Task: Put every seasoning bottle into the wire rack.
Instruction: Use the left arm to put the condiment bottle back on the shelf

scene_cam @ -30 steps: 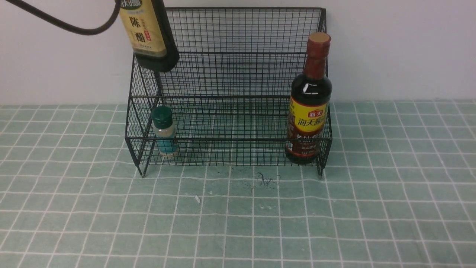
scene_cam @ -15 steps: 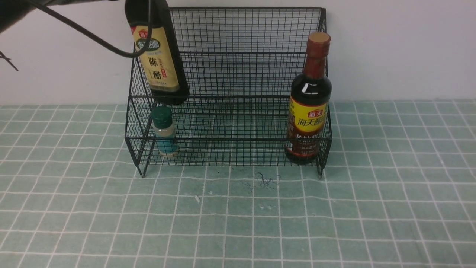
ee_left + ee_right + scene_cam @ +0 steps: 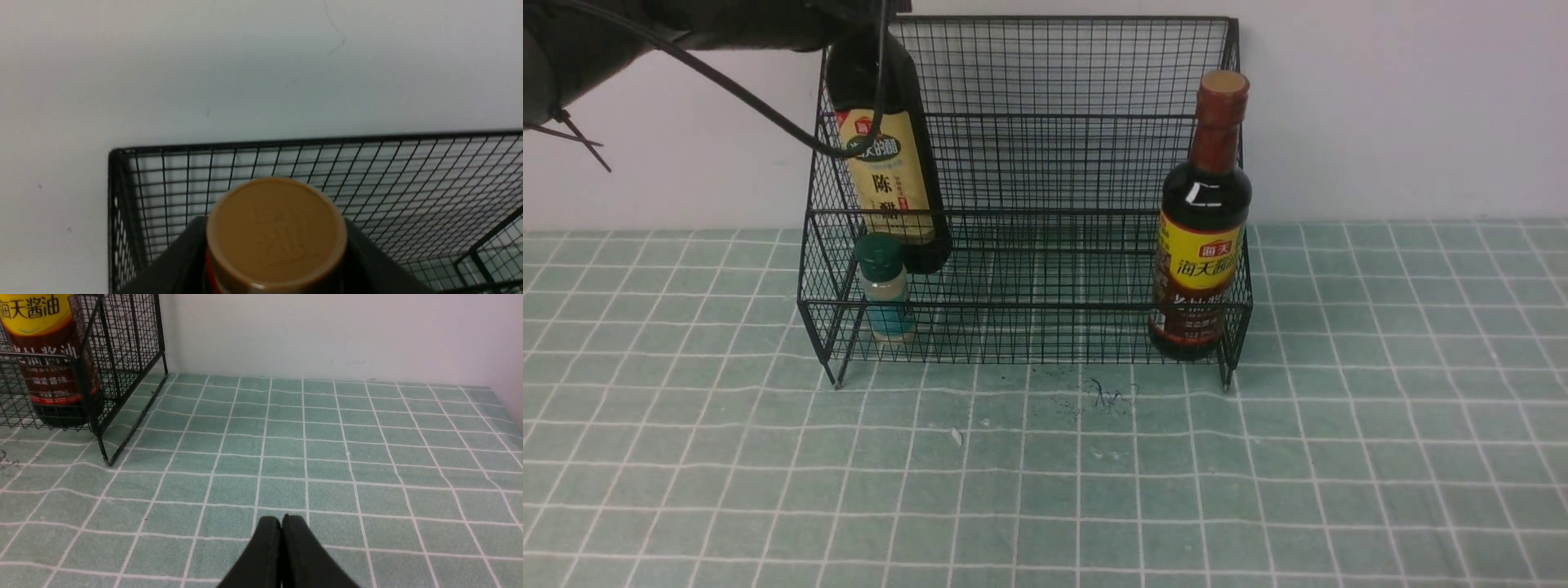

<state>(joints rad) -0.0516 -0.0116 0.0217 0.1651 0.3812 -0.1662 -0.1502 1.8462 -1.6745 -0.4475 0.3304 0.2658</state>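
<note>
Left gripper (image 3: 276, 261) clamped on tall bottle (image 3: 886, 163), tilted over wire rack (image 3: 1045, 163) left end, above green-capped shaker (image 3: 882, 286). Yellow-label bottle (image 3: 1202, 220) upright at right end. Right gripper (image 3: 282, 528) pressed together.

The wire rack (image 3: 1029, 196) stands on the tabletop (image 3: 1045, 474) at upper centre of the frame, against the wall (image 3: 1405, 106). Inside, the small shaker (image 3: 884, 287) is at lower left, the yellow-label bottle (image 3: 1202, 220) at right. The tall bottle (image 3: 890, 163) hangs tilted at the upper left, behind the shaker.
</note>
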